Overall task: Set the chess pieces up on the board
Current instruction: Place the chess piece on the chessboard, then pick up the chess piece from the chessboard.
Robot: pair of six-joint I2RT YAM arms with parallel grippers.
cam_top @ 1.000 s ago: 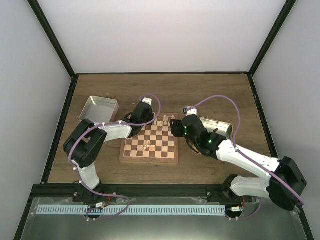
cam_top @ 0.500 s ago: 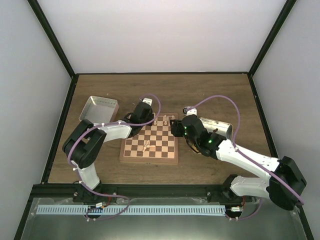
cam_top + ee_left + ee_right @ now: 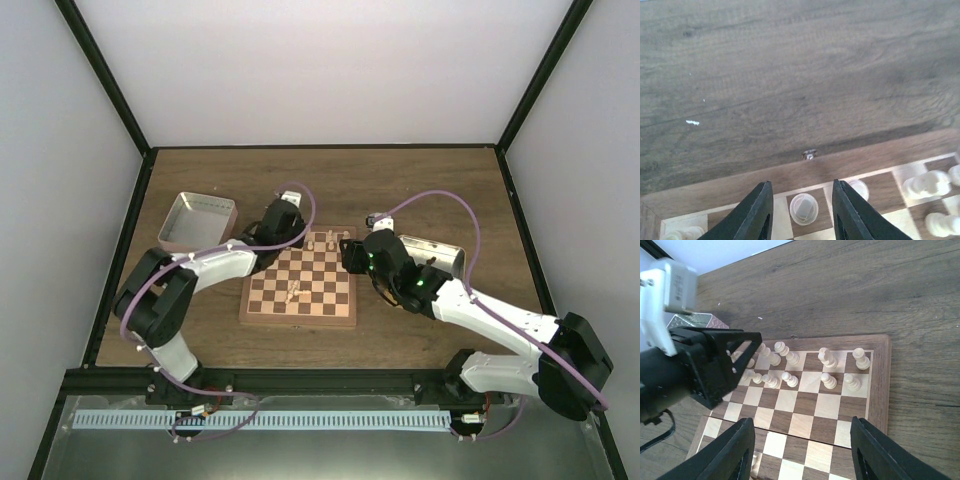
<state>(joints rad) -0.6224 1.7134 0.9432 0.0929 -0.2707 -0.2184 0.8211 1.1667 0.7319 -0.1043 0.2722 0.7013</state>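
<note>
Above a chess piece (image 3: 804, 209), the left pincer (image 3: 801, 183) stands parted.

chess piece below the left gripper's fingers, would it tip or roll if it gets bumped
Likely light: the piece is small, pale wood, narrower than its square. Probably tippy: its neighbours stand tall on small bases. Its round outline suggests it would roll once down. The left gripper stands open above it, not touching.
</note>
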